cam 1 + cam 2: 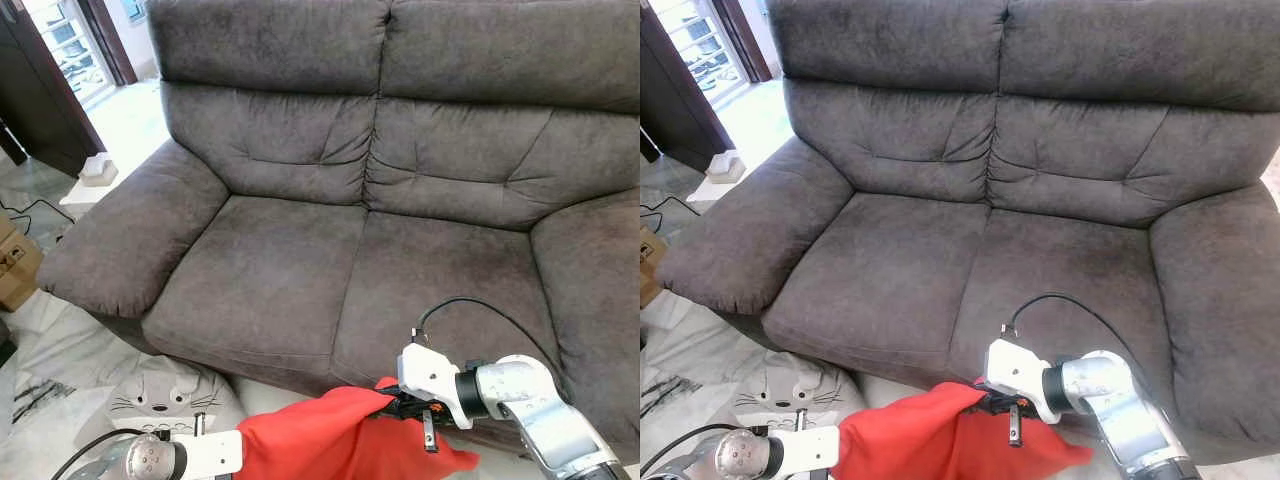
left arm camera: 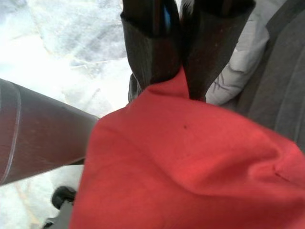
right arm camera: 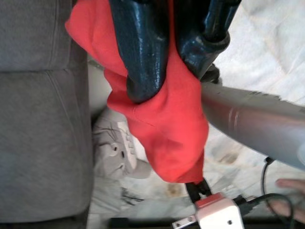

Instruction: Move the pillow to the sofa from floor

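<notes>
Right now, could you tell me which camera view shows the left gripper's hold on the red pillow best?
The left wrist view: the left gripper has both black fingers pinched on a corner of the red pillow. The eye views show that arm at the pillow's left edge, fingers hidden. The right wrist view shows the right gripper clamping the cloth.

Both arms are silver metal tubes with white housings at the wrists. A thin black cable loops over the right wrist. Each hand, left hand (image 2: 180,78) and right hand (image 3: 174,71), has two long glossy black fingers.
</notes>
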